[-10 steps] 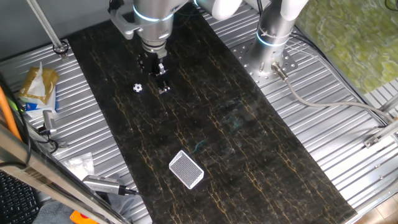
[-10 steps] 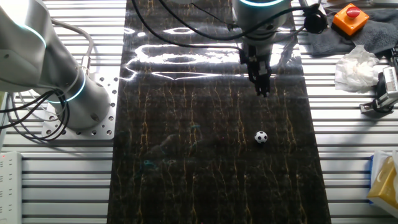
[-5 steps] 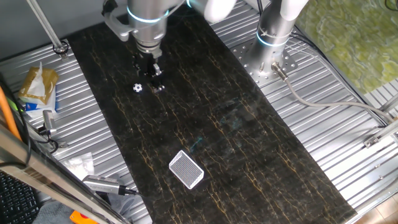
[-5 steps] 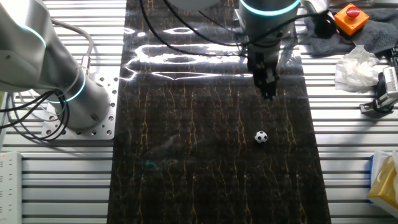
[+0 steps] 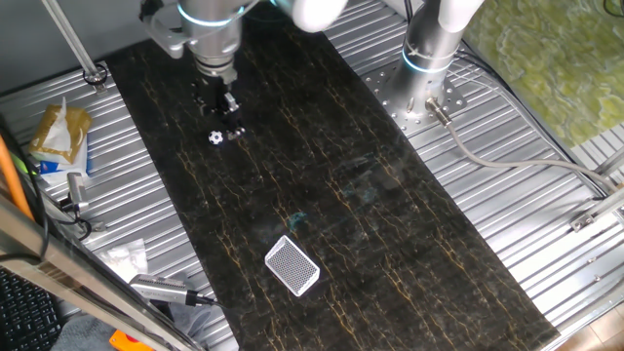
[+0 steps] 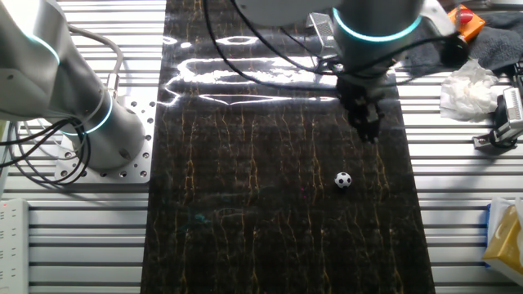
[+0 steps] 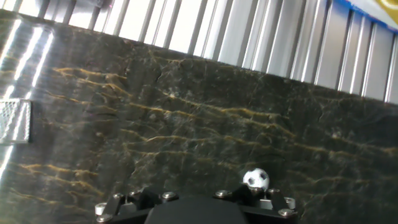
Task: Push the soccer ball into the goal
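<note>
Hand view puts the soccer ball [image 7: 255, 179] just beyond the gripper's [image 7: 199, 208] lower edge and off to one side of its middle, resting on the dark marble-patterned mat [image 7: 186, 124], while the goal [image 7: 13, 121] shows only as a mesh corner at the far left edge. From one fixed view the gripper [image 5: 227, 119] hangs just above and beside the ball [image 5: 215, 137], with the goal [image 5: 292, 265] well apart down the mat [image 5: 390, 224]. The fingers look fairly wide apart, though I cannot tell for certain. The main risk, as I judge it, is an off-centre touch: a ball this small would squirt sideways and roll off onto the ribbed metal table [image 5: 507, 195]. Too quick a shove could also send it past or bouncing off the light frame.
</note>
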You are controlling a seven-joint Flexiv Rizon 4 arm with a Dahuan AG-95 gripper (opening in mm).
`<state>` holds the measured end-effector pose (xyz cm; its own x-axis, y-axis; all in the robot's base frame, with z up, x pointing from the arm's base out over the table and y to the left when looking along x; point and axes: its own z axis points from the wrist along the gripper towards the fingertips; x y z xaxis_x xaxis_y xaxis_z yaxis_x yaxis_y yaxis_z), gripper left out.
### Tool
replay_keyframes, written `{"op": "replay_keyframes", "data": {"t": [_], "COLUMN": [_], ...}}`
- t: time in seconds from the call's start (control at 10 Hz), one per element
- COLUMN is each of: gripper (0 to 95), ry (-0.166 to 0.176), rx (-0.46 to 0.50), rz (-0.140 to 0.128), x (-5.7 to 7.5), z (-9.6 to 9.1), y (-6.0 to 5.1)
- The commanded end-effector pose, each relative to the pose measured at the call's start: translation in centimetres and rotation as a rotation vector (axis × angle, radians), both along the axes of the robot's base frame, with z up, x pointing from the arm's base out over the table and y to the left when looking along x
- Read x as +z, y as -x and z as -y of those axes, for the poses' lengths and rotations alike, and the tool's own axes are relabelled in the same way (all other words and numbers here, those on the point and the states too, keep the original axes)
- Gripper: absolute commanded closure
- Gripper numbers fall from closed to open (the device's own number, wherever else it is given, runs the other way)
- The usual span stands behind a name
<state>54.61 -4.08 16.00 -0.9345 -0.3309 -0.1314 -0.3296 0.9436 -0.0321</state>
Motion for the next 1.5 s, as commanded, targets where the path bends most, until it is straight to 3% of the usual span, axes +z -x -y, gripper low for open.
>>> {"op": "replay_keyframes", "data": {"t": [0.1,0.8,1.5], "gripper": [19.0,19.0,19.0], "ry": [-0.005,-0.008,-0.022], "rx": [0.014,0.038,0.032], "rz": [-0.001,-0.018,-0.031], "x": [-0.5,-3.0,-5.4], "z": [0.6,3.5,5.1], "y": [-0.3,-1.6,-1.6]}}
